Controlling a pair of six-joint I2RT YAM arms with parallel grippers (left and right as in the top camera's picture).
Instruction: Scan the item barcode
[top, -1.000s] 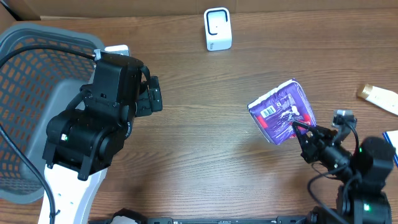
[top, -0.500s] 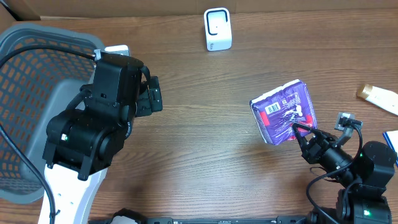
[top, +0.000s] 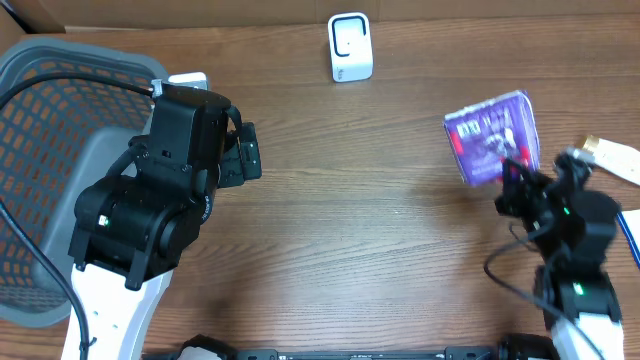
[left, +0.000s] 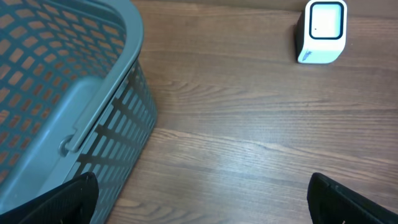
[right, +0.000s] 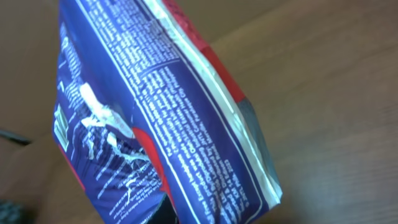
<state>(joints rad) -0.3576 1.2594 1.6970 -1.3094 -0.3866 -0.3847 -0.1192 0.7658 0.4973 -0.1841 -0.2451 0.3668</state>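
The item is a purple snack packet with white print and a red stripe, held off the table at the right. My right gripper is shut on its lower edge. In the right wrist view the packet fills most of the frame, tilted, and the right gripper pinches it at the bottom. I cannot make out the barcode clearly in either view. The white scanner stands at the far middle of the table and also shows as the scanner in the left wrist view. My left gripper hangs open over bare wood, beside the basket.
A grey mesh basket fills the left side, with its wall close to the left fingers. A cream tube and a blue-edged object lie at the right edge. A white item sits behind the left arm.
The right gripper has carried the packet right and toward the far side, turning it. The barcode label that faced up earlier still shows from above. The left arm has not moved.
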